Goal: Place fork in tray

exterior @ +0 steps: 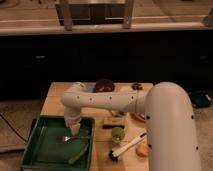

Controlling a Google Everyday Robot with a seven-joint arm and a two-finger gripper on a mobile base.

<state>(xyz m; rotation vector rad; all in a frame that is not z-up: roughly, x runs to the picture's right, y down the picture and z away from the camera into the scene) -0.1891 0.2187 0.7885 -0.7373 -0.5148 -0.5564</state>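
The white arm (107, 101) reached leftward across the wooden table (54, 102) from a bulky rounded segment on the right of the view. It ran roughly level as a tube dotted with small dark marks, then bent sharply at a rounded joint and dropped straight down. At the lower end of that drop the gripper (75, 130) hung inside the tray (36, 146), over its upper right part and close to the floor. Whether it was clamped or released could not be told.

The fork (71, 138) sat directly beneath the gripper, within the tray's rim. It lay nearly level, with its pale tines pointing left and its slim handle running right. Whether the fork rested on the tray floor or was being carried could not be told.

A curved green piece (80, 155) lay in the tray's lower right corner (just below the fork and apart from it). On the table right of the tray were a small green round object (117, 134), a white stick with a black end (128, 147) lying at a slant, and an orange item (143, 149). A dark bowl (104, 86) stood near the table's far edge.
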